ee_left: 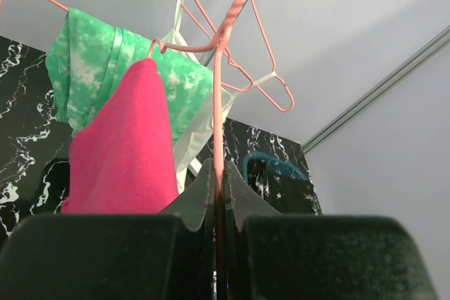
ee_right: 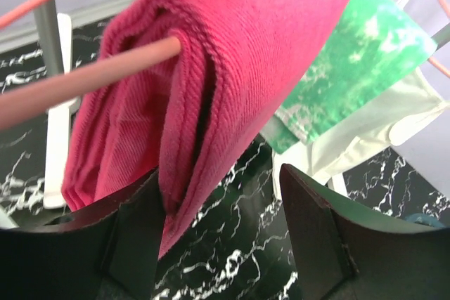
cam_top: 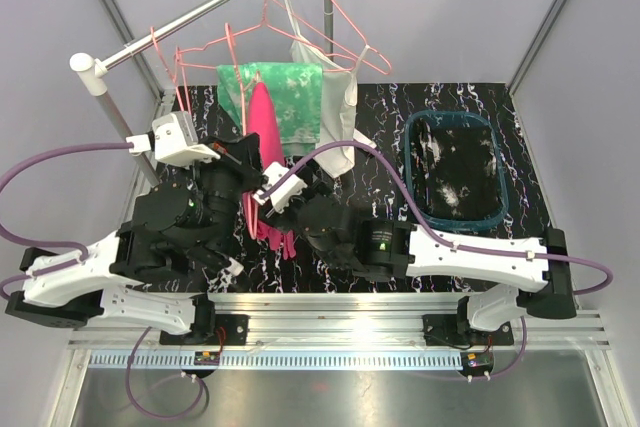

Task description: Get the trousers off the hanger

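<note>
The magenta-pink trousers point(cam_top: 264, 137) hang folded over a pink wire hanger point(cam_top: 225, 57) on the rail; they also show in the left wrist view point(ee_left: 126, 152) and the right wrist view point(ee_right: 232, 47). My left gripper point(ee_left: 219, 180) is shut on that hanger's wire point(ee_left: 219, 103). My right gripper point(ee_right: 221, 201) is open, its jaws either side of the pink trousers' lower fold. The green and white trousers point(cam_top: 290, 97) hang behind on another hanger. The teal basket point(cam_top: 500, 209) is empty.
A white tank top point(cam_top: 335, 112) hangs on a further pink hanger point(cam_top: 330, 22) from the grey rail point(cam_top: 200, 12). The rail's post point(cam_top: 110, 97) stands at the left. The table point(cam_top: 540, 117) is black marble-patterned.
</note>
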`<act>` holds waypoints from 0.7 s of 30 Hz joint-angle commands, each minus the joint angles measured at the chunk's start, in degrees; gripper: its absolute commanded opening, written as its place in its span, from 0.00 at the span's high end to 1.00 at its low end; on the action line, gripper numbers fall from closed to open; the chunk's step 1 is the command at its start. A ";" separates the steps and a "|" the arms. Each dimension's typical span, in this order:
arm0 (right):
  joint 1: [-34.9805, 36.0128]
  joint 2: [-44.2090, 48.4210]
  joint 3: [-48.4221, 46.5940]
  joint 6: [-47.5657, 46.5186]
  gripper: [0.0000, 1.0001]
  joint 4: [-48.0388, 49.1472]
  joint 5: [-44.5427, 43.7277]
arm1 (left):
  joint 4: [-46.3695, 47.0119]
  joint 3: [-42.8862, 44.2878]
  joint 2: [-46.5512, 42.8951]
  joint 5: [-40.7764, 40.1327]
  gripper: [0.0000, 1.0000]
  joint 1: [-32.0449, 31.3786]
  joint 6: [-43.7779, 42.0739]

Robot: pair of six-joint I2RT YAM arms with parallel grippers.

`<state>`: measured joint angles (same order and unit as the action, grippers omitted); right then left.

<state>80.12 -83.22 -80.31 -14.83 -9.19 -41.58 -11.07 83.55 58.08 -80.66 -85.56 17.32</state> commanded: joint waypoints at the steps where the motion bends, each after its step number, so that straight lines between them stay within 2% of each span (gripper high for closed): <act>1: -1.19 -0.45 0.15 -2.75 0.30 13.22 -3.86 | 2.72 2.58 -0.69 2.35 1.00 -0.31 4.12; 4: -2.16 -0.36 1.56 -1.43 0.30 17.18 -1.31 | 1.76 2.58 -0.69 3.14 1.00 -0.31 5.44; 6: -2.59 0.07 3.75 -1.87 0.36 22.69 0.17 | 1.05 2.93 -0.60 3.58 1.00 -0.31 6.32; 9: -3.91 1.39 6.13 0.32 0.40 26.41 5.00 | 0.61 3.11 -0.78 4.11 1.00 -0.31 6.76; 11: -4.27 1.22 7.01 -0.19 0.41 29.47 5.20 | 0.09 3.11 -1.13 4.46 1.00 -0.40 7.37; 18: -5.23 0.52 7.98 -5.81 0.96 33.09 5.81 | -0.79 2.85 -1.75 4.99 1.00 -0.66 8.25; 19: -5.23 0.69 8.33 -6.35 1.00 33.62 5.64 | -1.14 2.59 -1.92 4.90 1.00 -0.57 8.34; 21: -5.23 1.30 8.77 -6.88 1.00 35.47 5.02 | -1.41 2.06 -2.36 4.64 1.00 -0.66 8.34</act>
<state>75.46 -83.88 -71.42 -19.70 16.43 -36.34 -15.70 83.68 57.21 -78.30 -85.71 23.16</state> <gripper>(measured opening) 0.130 0.027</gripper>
